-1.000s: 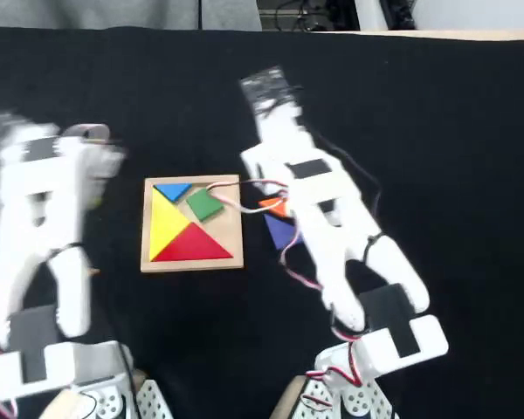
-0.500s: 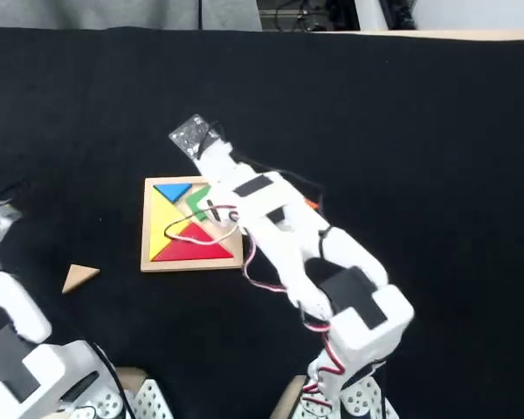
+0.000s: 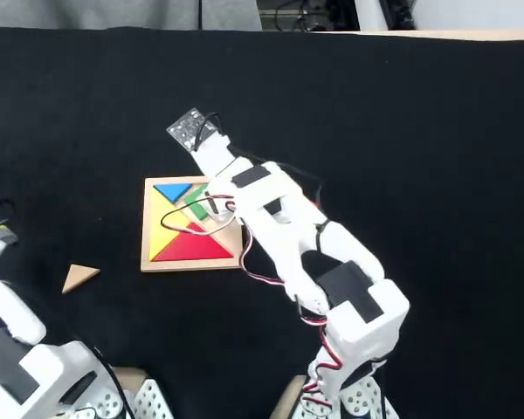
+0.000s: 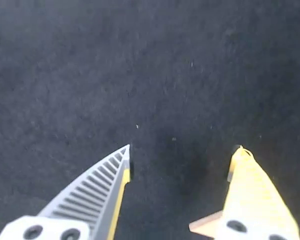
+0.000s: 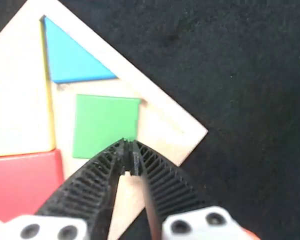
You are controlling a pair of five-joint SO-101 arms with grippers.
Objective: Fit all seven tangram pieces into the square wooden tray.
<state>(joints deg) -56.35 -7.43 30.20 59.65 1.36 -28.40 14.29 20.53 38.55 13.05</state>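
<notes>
High view, tray: one square wooden tray [image 3: 146,236] holding four pieces: blue triangle [image 3: 170,189], yellow triangle [image 3: 164,223], red triangle [image 3: 196,247], green square [image 3: 195,208].
High view, loose: one tan triangle [image 3: 79,278] on the cloth, apart from the tray.
High view, obstruction: right arm [image 3: 279,227] across the tray's right edge.
Left wrist view: left gripper [image 4: 183,150] jaws wide apart, empty.
Right wrist view: right gripper [image 5: 129,157] jaws closed together, nothing seen held, beside the green square.

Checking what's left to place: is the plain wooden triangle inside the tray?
No, the plain wooden triangle lies on the black cloth, clear of the square wooden tray.

Right arm [image 3: 279,229] overhangs the right of the tray [image 3: 146,236] — left side lies open.
</notes>
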